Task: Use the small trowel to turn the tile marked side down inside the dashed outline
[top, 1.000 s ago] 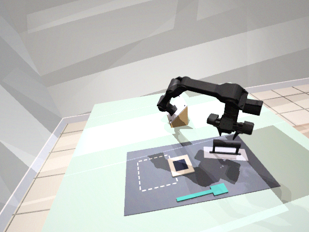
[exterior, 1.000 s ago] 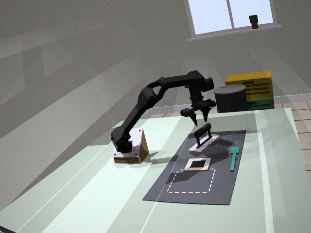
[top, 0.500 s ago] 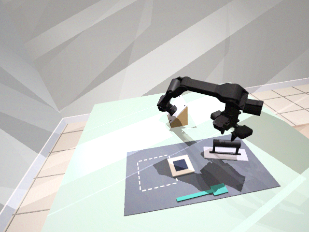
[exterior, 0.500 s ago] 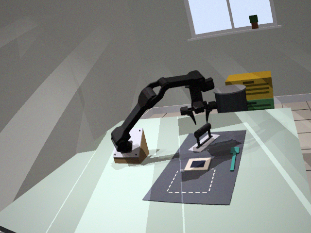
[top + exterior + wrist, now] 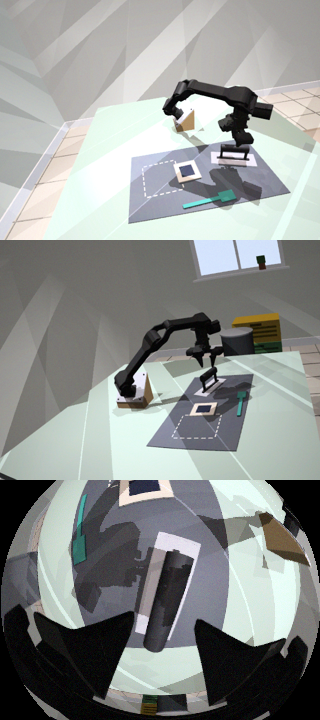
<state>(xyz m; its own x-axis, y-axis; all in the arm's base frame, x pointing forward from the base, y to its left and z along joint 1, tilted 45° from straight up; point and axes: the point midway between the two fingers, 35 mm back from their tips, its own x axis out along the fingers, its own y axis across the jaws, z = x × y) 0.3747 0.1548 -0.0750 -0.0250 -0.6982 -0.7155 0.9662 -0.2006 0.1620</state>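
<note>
Taking the tile (image 5: 179, 175) (image 5: 214, 409) (image 5: 145, 497) as my landmark, the bench (image 5: 103, 124) (image 5: 129, 459) (image 5: 55, 580) spreads out on every side of it, pale green under bands of light. My black arm (image 5: 211, 90) (image 5: 178, 325) arches up well above the tile's level. Directly beneath the tile is the dark mat (image 5: 160, 206) (image 5: 168, 438) (image 5: 210, 595), laid flat. My end effector (image 5: 236, 138) (image 5: 207, 366) (image 5: 166, 620) points down from the arm, well apart from the tile, with its fingers spread partly open and nothing between them; they hang over the black-handled trowel. My wedge-shaped mount (image 5: 187, 122) (image 5: 148, 395) (image 5: 282, 542) sits off the mat, well apart from the tile. The dashed outline (image 5: 143, 178) (image 5: 193, 438) is partly overlapped by the tile, which lies mostly outside it. On the opposite side of the tile from that outline stands the black-handled trowel (image 5: 235, 148) (image 5: 208, 374) (image 5: 167, 600), its handle raised on two posts above a pale flat plate (image 5: 214, 157) (image 5: 201, 392) (image 5: 180, 540). A teal spatula-shaped tool (image 5: 227, 195) (image 5: 240, 402) (image 5: 80, 545) lies flat, apart from the tile, near the mat's long edge. The tile itself lies flat, its dark square (image 5: 186, 171) (image 5: 203, 408) (image 5: 145, 485) facing up.
</note>
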